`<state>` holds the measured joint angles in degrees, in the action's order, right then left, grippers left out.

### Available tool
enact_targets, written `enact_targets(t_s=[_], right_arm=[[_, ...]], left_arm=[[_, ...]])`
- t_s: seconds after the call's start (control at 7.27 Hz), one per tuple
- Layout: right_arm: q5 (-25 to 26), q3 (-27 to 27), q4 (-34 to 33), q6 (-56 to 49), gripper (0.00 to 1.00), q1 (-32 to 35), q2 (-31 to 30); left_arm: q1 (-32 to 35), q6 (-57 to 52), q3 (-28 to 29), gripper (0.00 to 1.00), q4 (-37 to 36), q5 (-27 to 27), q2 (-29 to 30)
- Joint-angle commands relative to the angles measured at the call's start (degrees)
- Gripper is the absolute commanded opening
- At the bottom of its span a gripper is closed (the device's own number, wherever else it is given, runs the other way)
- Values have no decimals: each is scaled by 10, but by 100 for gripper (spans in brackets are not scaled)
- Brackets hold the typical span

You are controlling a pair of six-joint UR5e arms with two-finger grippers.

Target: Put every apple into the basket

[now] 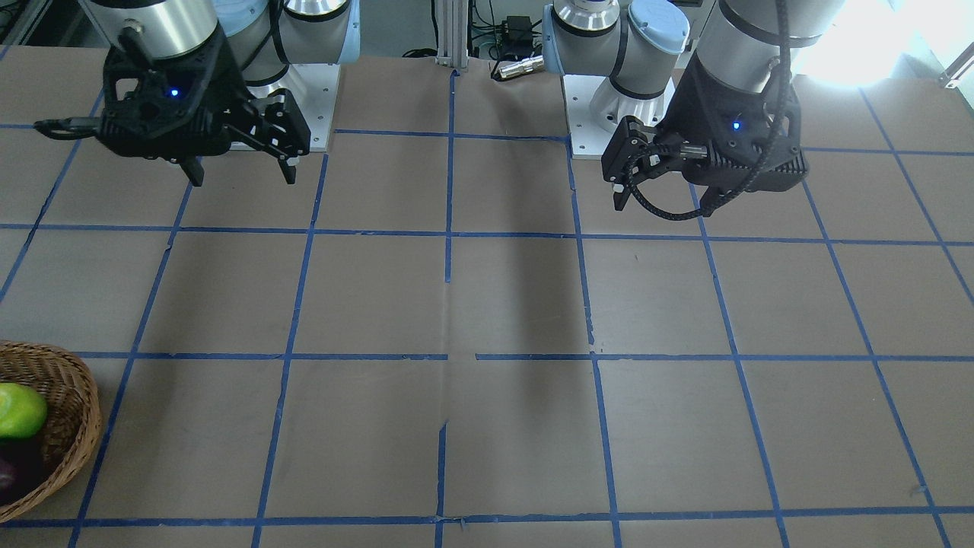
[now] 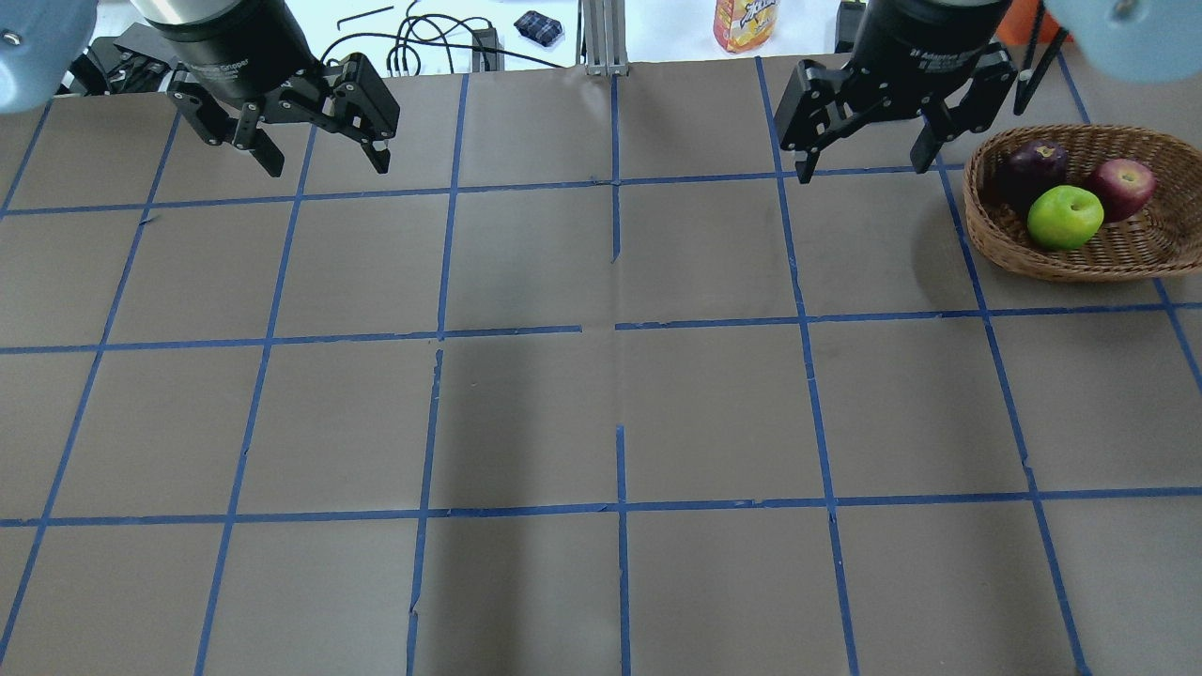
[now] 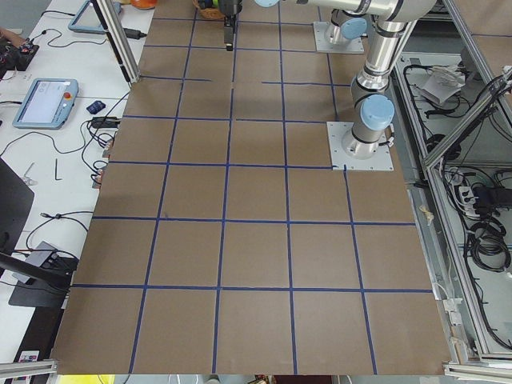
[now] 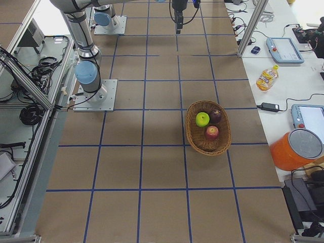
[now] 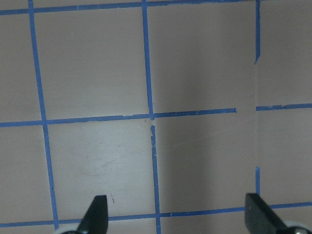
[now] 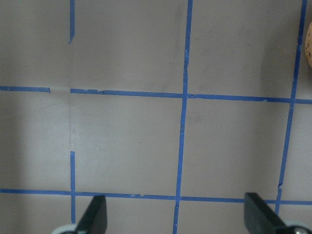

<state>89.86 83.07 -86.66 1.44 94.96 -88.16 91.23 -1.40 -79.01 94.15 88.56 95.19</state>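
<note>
— What's in the basket point(image 2: 1108, 258)?
— The green apple point(image 2: 1064, 216), the maroon apple point(image 2: 1033, 169) and the red apple point(image 2: 1122, 186), at the robot's right side of the bench point(image 2: 601, 394).
— And the left end effector point(image 2: 327, 167)?
— Released, fingers spread, empty — the right end effector point(image 2: 862, 167) likewise, near the basket.

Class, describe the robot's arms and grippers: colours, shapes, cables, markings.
Both the left arm and right arm: silver tubes, pale blue joint caps. Both the left gripper and right gripper: black, two-fingered, mounts showing a blue light. A braided black cable loops beside the left one.
</note>
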Motion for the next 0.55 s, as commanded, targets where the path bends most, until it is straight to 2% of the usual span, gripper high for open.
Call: enact_targets(t_s=[0.0, 0.41], right_arm=[[-1, 44, -87, 2, 100, 6, -18], [-5, 29, -75, -3, 100, -9, -17]], left_arm=[[0, -1, -3, 100, 0, 0, 2], [2, -4, 13, 100, 3, 25, 18]])
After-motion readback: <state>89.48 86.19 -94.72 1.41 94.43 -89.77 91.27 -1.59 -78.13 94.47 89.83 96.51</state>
